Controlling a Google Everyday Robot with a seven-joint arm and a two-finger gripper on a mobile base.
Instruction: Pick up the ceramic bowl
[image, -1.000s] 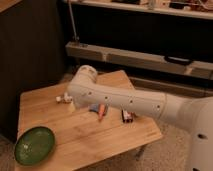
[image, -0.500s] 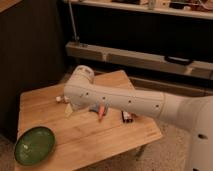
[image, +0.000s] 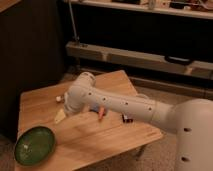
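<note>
The ceramic bowl (image: 34, 145) is round, shallow and glossy green with a darker rim. It sits on the front left corner of the wooden table (image: 115, 142). My white arm (image: 120, 104) reaches from the right across the table's middle and bends near its far left part. My gripper (image: 60, 116) is at that bend, well above the tabletop, up and to the right of the bowl and apart from it. The arm hides most of the gripper.
A small orange item (image: 101, 114), a bluish item (image: 94, 108) and a small dark packet (image: 126, 118) lie by the arm at mid table. A small white thing (image: 59, 98) lies near the bend. Dark shelving with metal rails (image: 125, 55) stands behind the table.
The arm's front end has swung down and to the left, bringing the gripper nearer the bowl. The bowl and the small items have not moved.
</note>
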